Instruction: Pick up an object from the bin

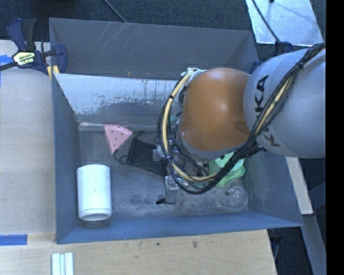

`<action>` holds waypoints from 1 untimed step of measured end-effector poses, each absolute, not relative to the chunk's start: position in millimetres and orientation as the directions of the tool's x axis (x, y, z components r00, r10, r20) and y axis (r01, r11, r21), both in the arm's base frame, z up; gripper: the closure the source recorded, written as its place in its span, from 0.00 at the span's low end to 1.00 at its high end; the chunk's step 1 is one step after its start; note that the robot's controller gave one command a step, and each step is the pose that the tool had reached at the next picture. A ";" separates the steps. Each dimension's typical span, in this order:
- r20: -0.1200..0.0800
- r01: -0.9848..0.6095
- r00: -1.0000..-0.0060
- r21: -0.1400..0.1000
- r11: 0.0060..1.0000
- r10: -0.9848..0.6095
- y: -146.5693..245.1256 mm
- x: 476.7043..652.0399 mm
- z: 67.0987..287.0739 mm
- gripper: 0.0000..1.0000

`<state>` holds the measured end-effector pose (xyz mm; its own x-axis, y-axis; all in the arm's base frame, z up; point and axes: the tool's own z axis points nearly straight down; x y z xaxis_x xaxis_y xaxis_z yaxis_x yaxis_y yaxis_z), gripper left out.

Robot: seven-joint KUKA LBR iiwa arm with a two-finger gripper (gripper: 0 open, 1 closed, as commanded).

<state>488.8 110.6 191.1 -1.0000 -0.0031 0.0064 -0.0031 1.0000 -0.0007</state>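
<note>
Gripping state: cannot tell whether the jaws are apart or together; the wrist's bulk hides them from above.
Gripper (168, 192): low over the bin floor, just at 6 o'clock of bin centre, tool pointing down. Nothing is seen held in it.
Nearest thing: black flat piece (141, 153), lying flat at 11 o'clock of the gripper, just beside it. Judged the likeliest pick by position alone.
Next out: pink wedge (117, 136) at 10 o'clock, touching or just beside the black piece's far corner; contact not certain.
Further out: white cylinder (94, 191) on its side at 9 o'clock, well apart, close against the left wall.
Right side: green soft thing (234, 169) at 2 o'clock, partly under the orange cover (213, 109) and the cables (173, 105).
Why so placed: the arm reaches in from 3 o'clock, so its body overhangs the right half and leaves the left half open.
Edges: front wall of the bin (160, 227) stands near the gripper at 6 o'clock; little room that way.
Open room: bare floor between the gripper and the cylinder, from 8 to 9 o'clock; straight up is also free.
Risk, judged: a flat piece on a flat floor offers little edge to catch.
</note>
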 end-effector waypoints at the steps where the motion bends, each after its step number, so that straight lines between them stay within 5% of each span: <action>1: -0.002 0.000 -1.000 0.001 1.000 0.000 110.1 490.7 195.2 0.00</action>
